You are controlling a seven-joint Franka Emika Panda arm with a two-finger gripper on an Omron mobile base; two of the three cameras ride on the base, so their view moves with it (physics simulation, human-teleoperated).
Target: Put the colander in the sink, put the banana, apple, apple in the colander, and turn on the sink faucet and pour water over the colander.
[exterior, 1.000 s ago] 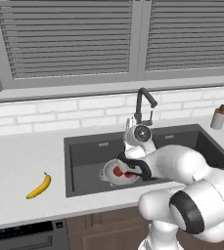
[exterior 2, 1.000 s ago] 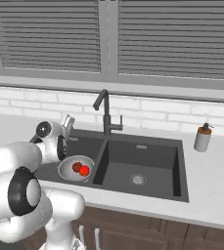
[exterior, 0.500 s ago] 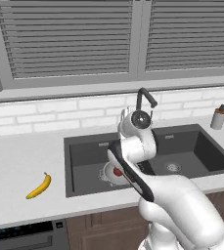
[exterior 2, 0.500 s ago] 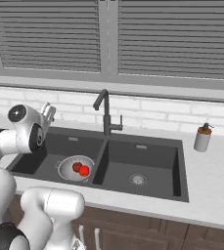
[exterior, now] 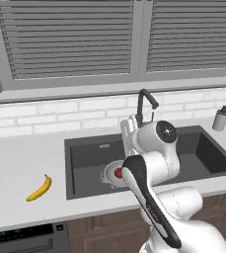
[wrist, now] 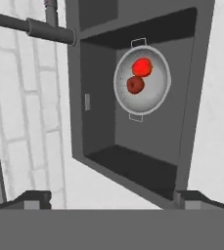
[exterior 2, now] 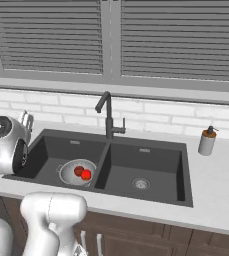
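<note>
Inside the sink's [exterior 2: 186,170] left basin sits the colander [exterior 2: 66,172] with both apples [exterior 2: 82,173], seen plainly from the right base and hand views. On the surface [exterior: 16,168], the left base view shows the banana [exterior: 39,189], while the end effector [wrist: 112,197], fingers spread and released, hovers above the basin's end.

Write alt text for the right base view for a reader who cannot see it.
A colander holding two apples sits in the left basin of a dark double sink. A black faucet rises behind the divider, a soap bottle stands on the counter at right, and the open tool hangs at the sink's left end.
</note>
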